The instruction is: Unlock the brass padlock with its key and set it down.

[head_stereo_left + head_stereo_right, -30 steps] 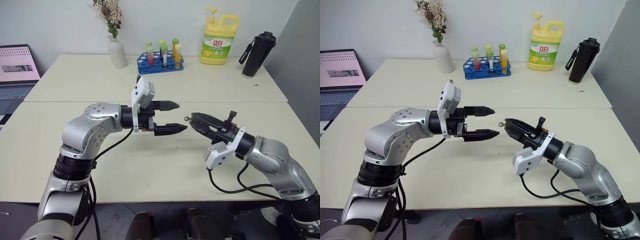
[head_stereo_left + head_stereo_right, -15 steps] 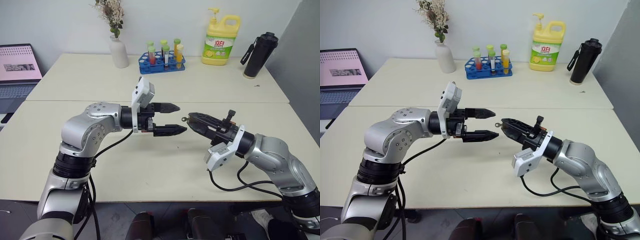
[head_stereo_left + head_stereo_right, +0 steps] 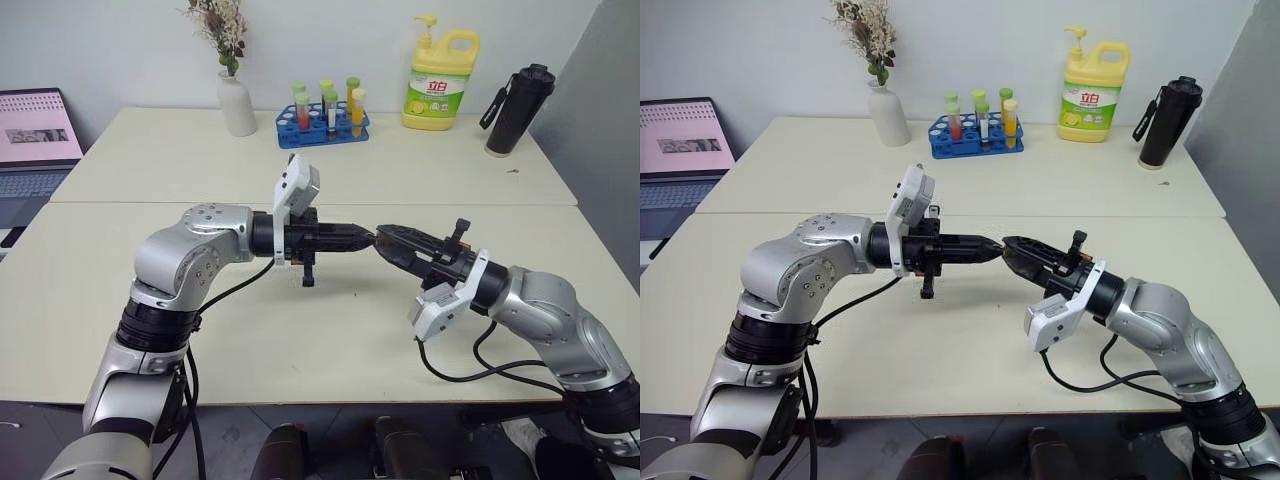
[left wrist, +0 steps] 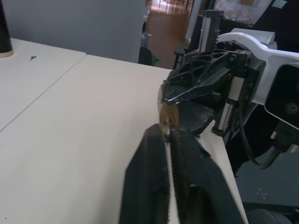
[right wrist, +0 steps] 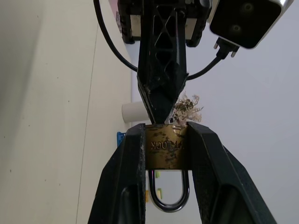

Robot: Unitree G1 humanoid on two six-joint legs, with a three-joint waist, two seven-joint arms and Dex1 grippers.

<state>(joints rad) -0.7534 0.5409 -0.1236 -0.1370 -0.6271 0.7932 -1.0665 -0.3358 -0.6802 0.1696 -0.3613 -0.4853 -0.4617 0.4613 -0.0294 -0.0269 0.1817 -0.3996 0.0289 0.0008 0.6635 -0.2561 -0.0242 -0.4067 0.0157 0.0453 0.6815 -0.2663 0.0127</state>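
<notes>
Left eye view: two grippers meet tip to tip above the cream table (image 3: 300,350). The left gripper (image 3: 368,239) is clenched, its fingers pressed together into one black point; the right gripper (image 3: 384,236) reaches in from the opposite side. Behind them, well apart, stand one white vase (image 3: 237,104) with dried flowers, one blue rack of test tubes (image 3: 322,128) holding six capped tubes, one yellow detergent bottle (image 3: 437,68) and one black flask (image 3: 514,108). One laptop (image 3: 34,140) sits far off beyond the left arm. The brass padlock and the key in it sit between the two grippers.

Right eye view: the same scene, the two tips touching over the nearer of the two tabletops.

Left wrist view: the left gripper's fingers (image 4: 149,182) lie shut side by side, only a thin slit between them. Just past their tips is the one brass padlock (image 4: 167,114), held in the right gripper's black tips. Whether the key is pinched at the tips is too small to tell.

Right wrist view: the right gripper's fingers (image 5: 128,182) clamp the brass padlock by its two sides, the body squarely between the pads. Its silver shackle (image 5: 168,191) loops back toward the wrist and looks closed. The left gripper's point touches the padlock's far edge.
</notes>
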